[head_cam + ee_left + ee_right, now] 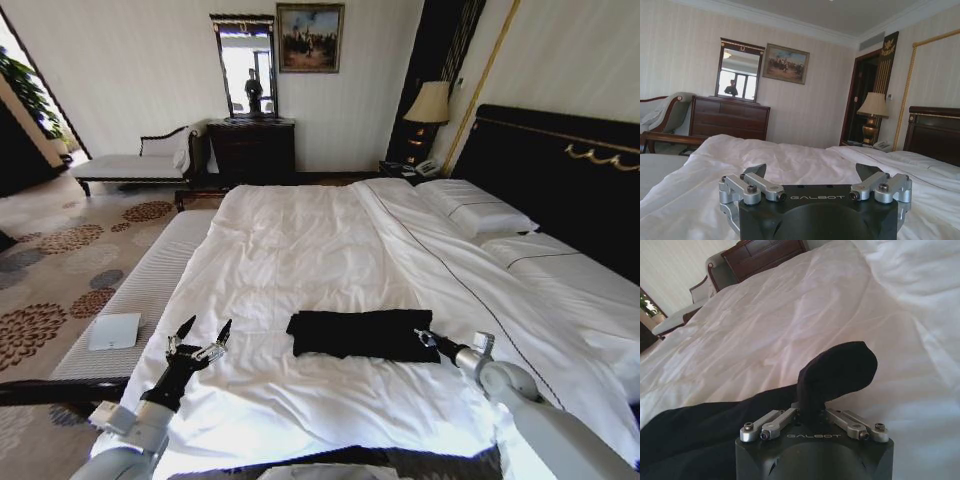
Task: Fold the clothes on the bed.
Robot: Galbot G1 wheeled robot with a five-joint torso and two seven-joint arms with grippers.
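The right tool (812, 412) pinches a bunched edge of the black T-shirt (362, 333) (left tool (203, 337) spread, idle); soft fabric could slip free, spoiling the fold on the bed (300, 240).

"GALBOT" stands in pale letters on the black body of the left gripper (815, 175) and of the right gripper (812, 412).

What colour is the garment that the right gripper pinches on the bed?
The T-shirt is plain black, clearest in the head view, held by the right gripper.
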